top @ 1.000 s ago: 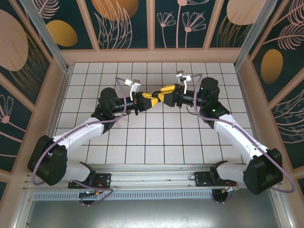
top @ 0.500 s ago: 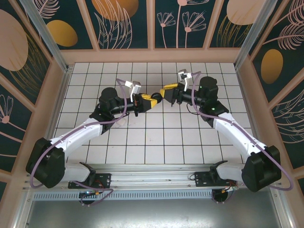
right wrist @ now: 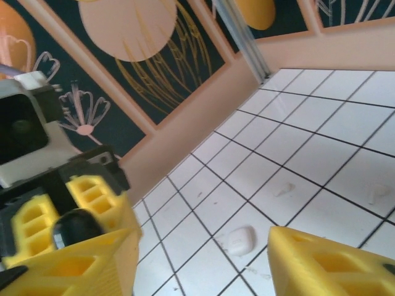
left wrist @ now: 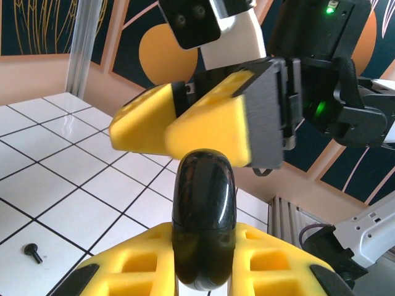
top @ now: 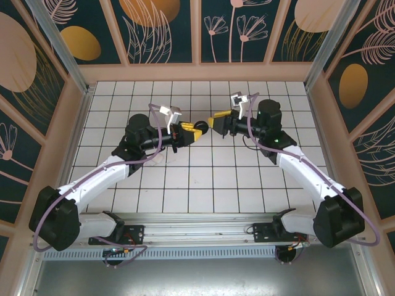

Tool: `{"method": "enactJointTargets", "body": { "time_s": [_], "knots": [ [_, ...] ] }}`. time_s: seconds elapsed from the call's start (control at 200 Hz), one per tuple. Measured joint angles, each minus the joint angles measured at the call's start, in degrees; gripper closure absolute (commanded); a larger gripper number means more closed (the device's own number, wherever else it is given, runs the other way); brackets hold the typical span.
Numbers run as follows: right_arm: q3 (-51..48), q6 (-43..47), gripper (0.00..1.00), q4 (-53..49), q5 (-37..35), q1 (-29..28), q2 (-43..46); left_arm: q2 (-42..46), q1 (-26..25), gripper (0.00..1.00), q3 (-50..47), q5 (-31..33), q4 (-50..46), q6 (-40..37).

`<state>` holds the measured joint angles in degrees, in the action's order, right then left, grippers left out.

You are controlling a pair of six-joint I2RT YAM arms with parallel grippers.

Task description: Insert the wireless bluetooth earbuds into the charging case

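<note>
Above the middle of the white tiled floor (top: 203,179), the two arms meet tip to tip. The left gripper (top: 192,128) is pinched on a glossy black charging case (left wrist: 203,228), which stands upright between its yellow fingers (left wrist: 139,268), rounded end up. The right gripper (right wrist: 200,259) sits just over that end with its yellow fingers (left wrist: 210,126) spread and nothing between them; whether they touch the case I cannot tell. In the left wrist view, one tiny black earbud (left wrist: 31,251) lies on a tile below, well apart from both claws. The right wrist view shows a small white rounded piece (right wrist: 239,240) lying on the tiles, too blurred to name.
</note>
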<state>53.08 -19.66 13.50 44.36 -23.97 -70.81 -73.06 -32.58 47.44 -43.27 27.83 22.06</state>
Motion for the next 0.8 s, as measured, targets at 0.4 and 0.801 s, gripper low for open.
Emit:
{"method": "enactJointTargets", "body": {
  "time_s": [0.4,0.801],
  "knots": [
    [-3.1,0.0,0.34,3.7,6.5,-0.9,2.6,-3.6,0.0,0.97,4.8,-5.6,-2.8,-0.6],
    [-1.6,-6.3,0.35,6.7,4.2,2.4,-3.6,-3.5,0.3,0.97,4.2,-4.9,-4.0,-1.0]
  ]
}}
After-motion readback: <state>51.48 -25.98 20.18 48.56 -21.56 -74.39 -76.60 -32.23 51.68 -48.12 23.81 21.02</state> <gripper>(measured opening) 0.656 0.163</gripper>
